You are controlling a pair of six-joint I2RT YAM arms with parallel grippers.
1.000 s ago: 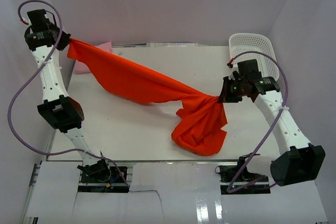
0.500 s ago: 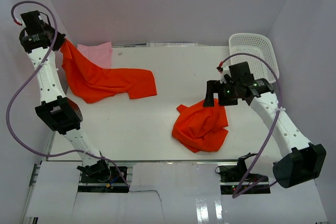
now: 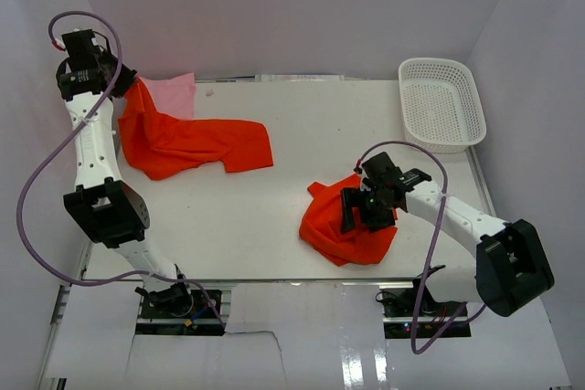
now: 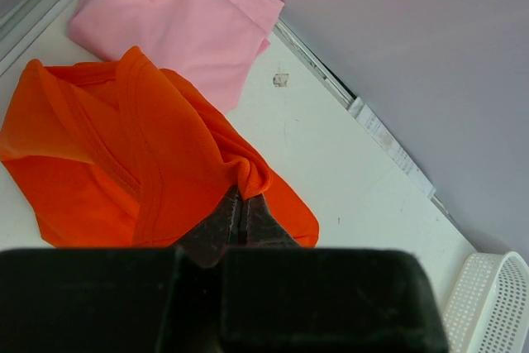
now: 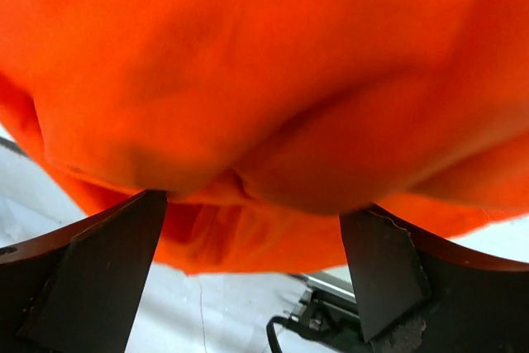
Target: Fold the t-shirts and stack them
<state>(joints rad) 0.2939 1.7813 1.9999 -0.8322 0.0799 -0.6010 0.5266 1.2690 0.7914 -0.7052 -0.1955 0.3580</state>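
Observation:
One orange-red t-shirt (image 3: 196,145) hangs from my left gripper (image 3: 128,82) at the back left, and its lower part lies spread on the table. In the left wrist view the left gripper (image 4: 241,201) is shut on a pinched fold of this t-shirt (image 4: 107,155). A second orange-red t-shirt (image 3: 324,226) lies crumpled at the front right. My right gripper (image 3: 352,215) is down on this heap. Its fingers (image 5: 107,262) stand wide apart, open, with the orange cloth (image 5: 264,80) bulging between them. A light pink t-shirt (image 3: 174,93) lies flat at the back left, partly under the hanging one.
A white lattice basket (image 3: 441,102) stands at the back right corner of the table (image 3: 302,125). Purple walls close in the back and both sides. The arm bases and cables sit along the near edge.
The right gripper opened and let go of the stretched t-shirt, which fell back to the left. The right gripper then dropped forward onto the crumpled heap. The left arm shifted slightly right.

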